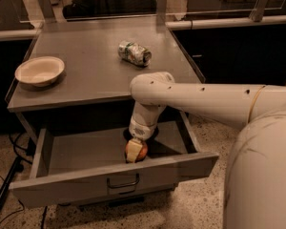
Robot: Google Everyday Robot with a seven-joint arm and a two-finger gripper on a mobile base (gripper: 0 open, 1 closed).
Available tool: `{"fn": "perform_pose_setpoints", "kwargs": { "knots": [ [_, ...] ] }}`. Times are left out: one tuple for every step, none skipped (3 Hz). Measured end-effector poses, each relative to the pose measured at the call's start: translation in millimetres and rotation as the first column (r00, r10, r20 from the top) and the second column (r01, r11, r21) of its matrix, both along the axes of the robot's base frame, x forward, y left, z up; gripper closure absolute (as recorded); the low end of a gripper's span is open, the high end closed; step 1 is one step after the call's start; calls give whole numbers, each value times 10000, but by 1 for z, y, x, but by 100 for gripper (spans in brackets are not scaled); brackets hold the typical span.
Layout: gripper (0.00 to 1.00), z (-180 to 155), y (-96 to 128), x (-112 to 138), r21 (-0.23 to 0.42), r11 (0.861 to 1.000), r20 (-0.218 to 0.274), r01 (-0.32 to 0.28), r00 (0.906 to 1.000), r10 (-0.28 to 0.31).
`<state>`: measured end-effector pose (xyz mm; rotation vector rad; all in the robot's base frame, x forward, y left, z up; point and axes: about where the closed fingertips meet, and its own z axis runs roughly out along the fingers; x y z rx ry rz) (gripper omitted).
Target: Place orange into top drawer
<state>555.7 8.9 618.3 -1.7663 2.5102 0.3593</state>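
Note:
The top drawer (76,182) is pulled open below the grey table, its flat front panel carrying a small curved handle (122,182). The orange (137,150) sits low inside the drawer, near the front wall and right of centre. My gripper (135,151) reaches down into the drawer from the white arm (200,99) and its fingers are wide open over the orange. Whether the orange rests on the drawer floor is hidden by the front panel.
On the table top (95,75) stand a white bowl (39,71) at the left and a dented silver-green can (134,53) lying on its side at the back centre. A counter with posts runs behind. Black cables lie on the speckled floor at the left.

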Motion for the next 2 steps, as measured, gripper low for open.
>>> {"fn": "perform_pose_setpoints", "kwargs": {
  "knots": [
    [0,0,0,0,0,10000,-1,-1,10000,1],
    [0,0,0,0,0,10000,-1,-1,10000,1]
  ]
}}
